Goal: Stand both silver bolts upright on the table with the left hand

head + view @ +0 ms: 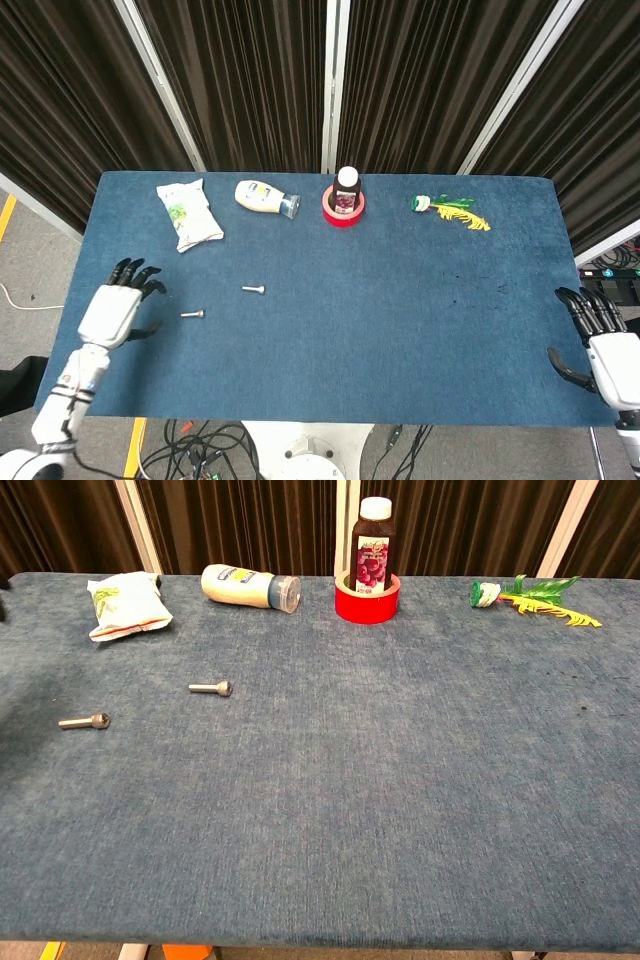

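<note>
Both bolts lie flat on the blue table (400, 340), neither upright. We see the near bolt (192, 314) toward the table's left front, head pointing right in the chest view; the far bolt (253, 290) sits a bit right of it & further back, apart from it, also on its side.

Our left hand (112, 310) hovers over the table's left edge, just left of the near bolt, not touching it; fingers spread, thumb out, holding nothing. Chest view barely shows it, if at all.

Our right hand (605, 345) hangs off the table's right front corner, fingers apart & straight, nothing in it.

Along the table's back edge, left to right: a white snack bag (188, 213), a mayo bottle (265, 197) on its side w/ cap end to the right, a dark juice bottle (346, 190) standing inside a red tape roll (342, 212), then a green & yellow toy plant (450, 210) lying flat
</note>
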Motion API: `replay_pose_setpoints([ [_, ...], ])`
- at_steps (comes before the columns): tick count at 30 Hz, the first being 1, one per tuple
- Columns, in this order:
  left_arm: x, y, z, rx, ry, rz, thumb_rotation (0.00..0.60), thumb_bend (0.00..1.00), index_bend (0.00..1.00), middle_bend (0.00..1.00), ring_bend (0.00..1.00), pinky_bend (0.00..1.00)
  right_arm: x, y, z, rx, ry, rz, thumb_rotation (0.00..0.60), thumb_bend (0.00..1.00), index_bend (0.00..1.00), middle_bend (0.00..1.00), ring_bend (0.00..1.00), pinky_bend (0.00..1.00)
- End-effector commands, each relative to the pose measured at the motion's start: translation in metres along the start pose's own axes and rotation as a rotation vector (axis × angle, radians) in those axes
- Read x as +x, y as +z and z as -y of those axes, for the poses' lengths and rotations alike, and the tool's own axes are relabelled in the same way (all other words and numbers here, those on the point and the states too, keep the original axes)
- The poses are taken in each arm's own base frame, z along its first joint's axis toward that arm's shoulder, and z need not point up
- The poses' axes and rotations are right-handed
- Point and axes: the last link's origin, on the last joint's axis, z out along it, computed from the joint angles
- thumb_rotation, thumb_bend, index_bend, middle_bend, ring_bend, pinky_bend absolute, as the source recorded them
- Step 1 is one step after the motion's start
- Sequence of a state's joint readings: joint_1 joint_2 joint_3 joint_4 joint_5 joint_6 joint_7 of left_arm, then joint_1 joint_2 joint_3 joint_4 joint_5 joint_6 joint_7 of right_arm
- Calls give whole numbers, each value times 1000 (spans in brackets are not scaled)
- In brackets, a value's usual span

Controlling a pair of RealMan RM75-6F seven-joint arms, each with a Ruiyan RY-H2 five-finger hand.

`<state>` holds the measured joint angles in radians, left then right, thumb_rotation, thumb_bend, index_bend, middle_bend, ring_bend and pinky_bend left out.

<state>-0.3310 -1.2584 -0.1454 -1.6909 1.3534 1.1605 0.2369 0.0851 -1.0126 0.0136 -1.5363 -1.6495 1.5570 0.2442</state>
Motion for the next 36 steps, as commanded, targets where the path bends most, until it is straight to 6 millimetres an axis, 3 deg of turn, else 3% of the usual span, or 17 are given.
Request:
replay_pose_setpoints([
  [1, -25, 20, -4, 37, -27, 42, 600, 257, 395, 182, 61, 33, 0, 2, 0, -2, -4, 4, 600, 270, 26, 97, 0, 0],
  [9, -60, 29, 3, 114, -72, 78, 600, 294, 437, 182, 61, 29, -2, 9, 3, -1, -8, 18, 600, 270, 26, 97, 0, 0],
  [19, -84, 30, -7, 130, -168, 110, 600, 320, 448, 182, 60, 11, -1, 8, 4, -2, -12, 17, 600, 269, 27, 97, 0, 0],
  [36, -97, 31, -9, 161, -170, 70, 600, 322, 494, 182, 60, 6, 0, 6, 3, -4, -13, 14, 600, 269, 27, 97, 0, 0],
])
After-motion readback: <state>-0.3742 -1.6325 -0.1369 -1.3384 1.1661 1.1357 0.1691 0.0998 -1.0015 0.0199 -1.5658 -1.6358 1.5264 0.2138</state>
